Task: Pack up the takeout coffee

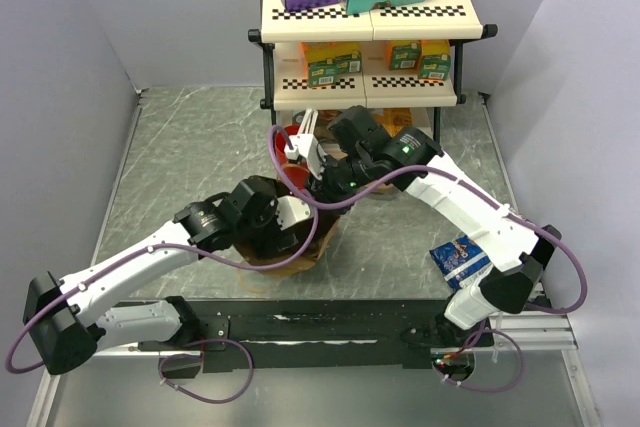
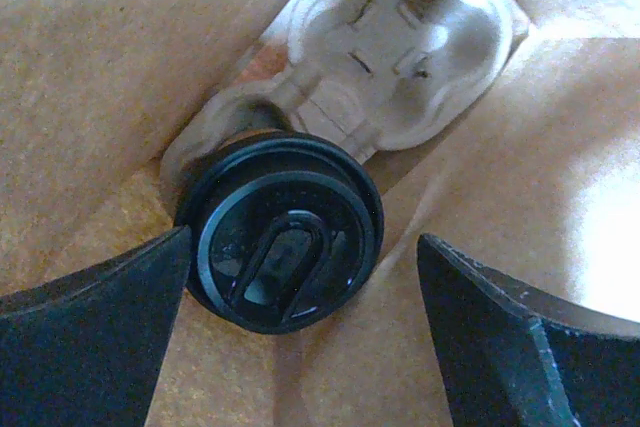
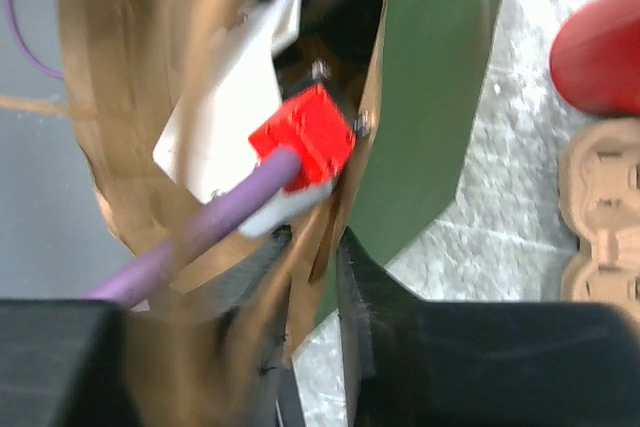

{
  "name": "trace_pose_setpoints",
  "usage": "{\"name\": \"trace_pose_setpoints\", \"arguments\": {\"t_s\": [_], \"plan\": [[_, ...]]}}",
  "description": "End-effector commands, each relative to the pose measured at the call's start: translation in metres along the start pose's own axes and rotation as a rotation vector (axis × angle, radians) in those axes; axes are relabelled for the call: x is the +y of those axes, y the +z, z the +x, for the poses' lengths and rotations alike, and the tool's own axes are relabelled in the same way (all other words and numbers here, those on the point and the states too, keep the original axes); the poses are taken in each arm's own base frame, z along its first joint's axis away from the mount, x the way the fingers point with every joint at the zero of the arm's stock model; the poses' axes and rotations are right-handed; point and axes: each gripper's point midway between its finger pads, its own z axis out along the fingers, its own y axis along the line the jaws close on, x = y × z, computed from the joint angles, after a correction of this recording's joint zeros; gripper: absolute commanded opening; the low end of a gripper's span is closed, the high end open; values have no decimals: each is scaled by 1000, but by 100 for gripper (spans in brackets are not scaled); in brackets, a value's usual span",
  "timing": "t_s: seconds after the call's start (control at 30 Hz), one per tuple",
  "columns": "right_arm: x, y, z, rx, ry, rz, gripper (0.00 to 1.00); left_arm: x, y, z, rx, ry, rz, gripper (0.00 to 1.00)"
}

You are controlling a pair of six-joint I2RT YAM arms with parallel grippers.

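The takeout coffee stands upright at the bottom of the brown paper bag, black lid up. It appears to be seated in one pocket of a moulded pulp carrier, which should keep it from tipping when the bag is lifted. The left tool reaches down into the bag with its fingers spread wide on either side of the lid, gripping nothing; the cup looks set down, so the packing seems nearly done. The right tool sits at the bag's rim with the paper wall running between its fingers, apparently to hold the mouth open for the other arm; whether it pinches the paper or stands just off it I cannot tell. On the tabletop, a red cup and a second carrier lie beside the bag, uninvolved
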Motion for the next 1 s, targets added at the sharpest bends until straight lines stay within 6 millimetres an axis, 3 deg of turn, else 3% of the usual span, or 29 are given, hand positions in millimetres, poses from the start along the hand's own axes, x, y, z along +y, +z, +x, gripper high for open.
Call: {"name": "trace_pose_setpoints", "arguments": {"t_s": [0.0, 0.53, 0.97], "plan": [[0, -11, -1, 22, 55, -4, 36, 31, -1, 0, 33, -96, -128, 99], [-16, -11, -8, -15, 100, -25, 55, 62, 13, -3, 17, -79, -206, 99], [-23, -13, -23, -63, 126, -66, 60, 78, 8, -13, -23, -144, -220, 99]]}}
